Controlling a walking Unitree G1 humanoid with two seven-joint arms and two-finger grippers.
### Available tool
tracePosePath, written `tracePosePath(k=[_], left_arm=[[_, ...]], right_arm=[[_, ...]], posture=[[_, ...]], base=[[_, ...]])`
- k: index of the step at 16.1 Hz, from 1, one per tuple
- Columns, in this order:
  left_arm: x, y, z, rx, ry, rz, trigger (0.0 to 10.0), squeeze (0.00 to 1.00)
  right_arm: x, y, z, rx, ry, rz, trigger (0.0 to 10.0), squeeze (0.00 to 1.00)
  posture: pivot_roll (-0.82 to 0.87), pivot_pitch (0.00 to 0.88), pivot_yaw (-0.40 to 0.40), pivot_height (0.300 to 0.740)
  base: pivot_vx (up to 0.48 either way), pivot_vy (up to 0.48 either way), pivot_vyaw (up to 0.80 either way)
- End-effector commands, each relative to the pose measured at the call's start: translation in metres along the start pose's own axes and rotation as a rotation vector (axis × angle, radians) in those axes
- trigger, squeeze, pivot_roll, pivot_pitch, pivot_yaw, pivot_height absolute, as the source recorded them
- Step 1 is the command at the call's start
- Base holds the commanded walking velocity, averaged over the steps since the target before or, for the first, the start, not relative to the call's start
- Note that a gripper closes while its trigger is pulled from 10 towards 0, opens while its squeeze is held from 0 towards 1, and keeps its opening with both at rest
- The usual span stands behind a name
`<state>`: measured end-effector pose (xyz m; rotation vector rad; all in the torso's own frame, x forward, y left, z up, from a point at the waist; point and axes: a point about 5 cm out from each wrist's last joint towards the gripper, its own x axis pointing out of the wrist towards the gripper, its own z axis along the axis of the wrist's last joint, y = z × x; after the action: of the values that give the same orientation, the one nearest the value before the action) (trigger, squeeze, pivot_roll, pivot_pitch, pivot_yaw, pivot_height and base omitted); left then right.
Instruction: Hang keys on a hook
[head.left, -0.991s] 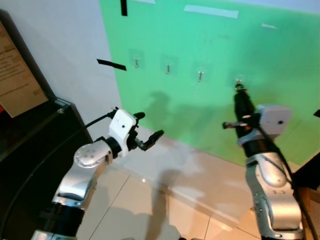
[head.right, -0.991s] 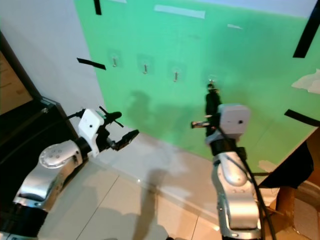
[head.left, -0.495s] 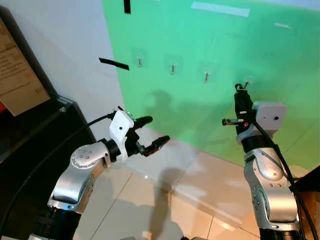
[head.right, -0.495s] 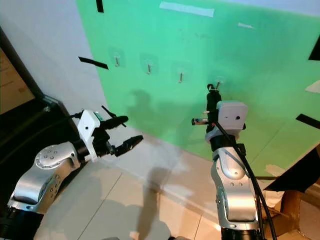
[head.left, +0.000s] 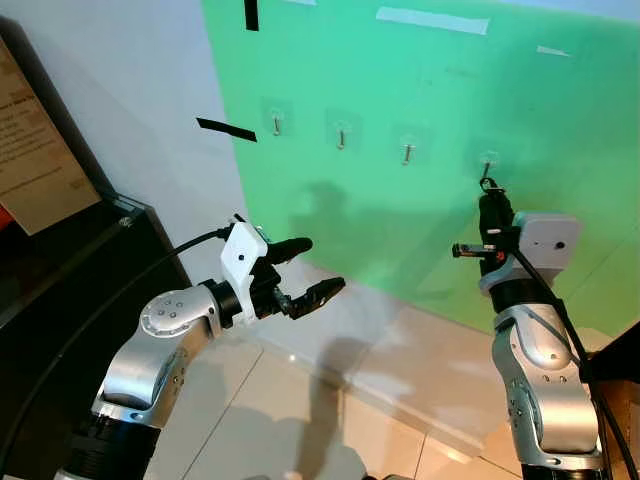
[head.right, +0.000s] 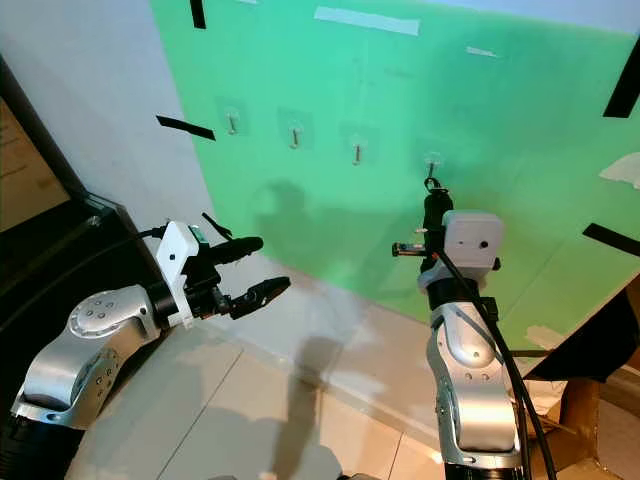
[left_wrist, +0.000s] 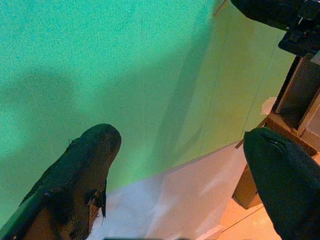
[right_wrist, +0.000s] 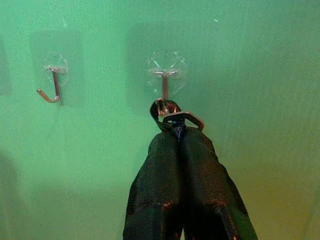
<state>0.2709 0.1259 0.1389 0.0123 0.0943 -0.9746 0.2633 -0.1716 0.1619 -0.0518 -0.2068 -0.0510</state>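
Right tool (right_wrist: 175, 132) is pinched tight on the keys (right_wrist: 172, 116) at its tip, their ring touching the hook (right_wrist: 164, 90) just beyond; left tool (head.left: 312, 270) gapes empty.

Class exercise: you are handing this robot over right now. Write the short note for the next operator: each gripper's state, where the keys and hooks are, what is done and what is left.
Right gripper: shut on the key ring, raised to the green wall, with the ring at the tip of the rightmost hook.
Left gripper: open, holding nothing, out in front at a lower height, away from the hooks.
Hooks: four in a row on the green wall; the other three are bare.
Done: keys brought to the hook.
Left: it is unclear whether the ring is over the hook; seat it, open the fingers, pull the arm back.
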Motion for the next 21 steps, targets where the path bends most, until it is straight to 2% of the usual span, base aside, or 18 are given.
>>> tracePosePath(k=[1,5,10,11,12,13,15,17,18,19,21], left_arm=[[-0.001,-0.001,0.004,0.009,-0.001,-0.011,10.0,0.11],[-0.001,-0.002,0.004,0.004,0.000,-0.017,10.0,0.11],[-0.001,-0.002,0.004,0.002,-0.001,-0.015,10.0,0.11],[-0.001,-0.002,0.004,0.002,-0.001,-0.015,10.0,0.10],[-0.001,-0.002,0.004,0.003,-0.001,-0.014,10.0,0.10],[-0.002,-0.002,0.005,0.003,-0.001,-0.013,10.0,0.10],[-0.003,0.001,0.005,0.007,-0.013,0.029,10.0,0.09],[-0.008,0.013,-0.003,0.039,0.036,0.175,10.0,0.07],[-0.011,0.018,-0.005,0.056,0.048,0.228,10.0,0.06],[-0.013,0.020,-0.005,0.070,0.046,0.260,10.0,0.05],[-0.020,0.029,-0.015,0.125,0.125,0.395,10.0,0.07]], right_arm=[[-0.002,0.002,0.000,-0.002,0.002,0.006,10.0,0.00],[-0.001,0.004,-0.013,-0.027,0.086,0.021,10.0,0.00],[0.000,0.006,-0.015,-0.011,0.113,0.028,10.0,0.00],[-0.001,0.006,-0.015,-0.003,0.115,0.029,10.0,0.76],[-0.002,0.006,-0.015,0.009,0.108,0.039,10.0,1.00],[-0.004,0.006,-0.017,0.007,0.121,0.053,10.0,1.00],[-0.014,0.009,-0.034,-0.053,0.234,0.145,10.0,1.00],[-0.021,0.015,-0.043,-0.093,0.284,0.237,10.0,1.00],[-0.023,0.016,-0.046,-0.097,0.303,0.243,10.0,1.00],[-0.023,0.016,-0.047,-0.082,0.308,0.231,10.0,1.00],[-0.020,0.018,-0.049,-0.015,0.327,0.196,10.0,1.00]], posture=[[-0.09,0.000,0.035,0.740],[-0.08,0.000,0.032,0.740],[-0.08,0.000,0.030,0.740],[-0.08,0.000,0.026,0.740],[-0.08,0.000,0.026,0.740],[-0.08,0.000,0.027,0.740],[-0.08,0.000,0.030,0.740],[-0.08,0.000,0.031,0.740],[-0.07,0.000,0.028,0.740],[-0.07,0.000,0.028,0.740],[-0.06,0.000,0.018,0.740]], base=[[0.000,0.000,0.00],[0.000,0.000,0.00],[0.000,0.000,0.00],[0.000,0.000,0.00],[0.000,0.000,0.00],[0.000,0.000,0.00],[0.000,0.000,0.00],[0.000,0.000,0.00],[0.000,0.000,0.00],[0.000,0.000,0.80],[0.000,0.000,0.80]])
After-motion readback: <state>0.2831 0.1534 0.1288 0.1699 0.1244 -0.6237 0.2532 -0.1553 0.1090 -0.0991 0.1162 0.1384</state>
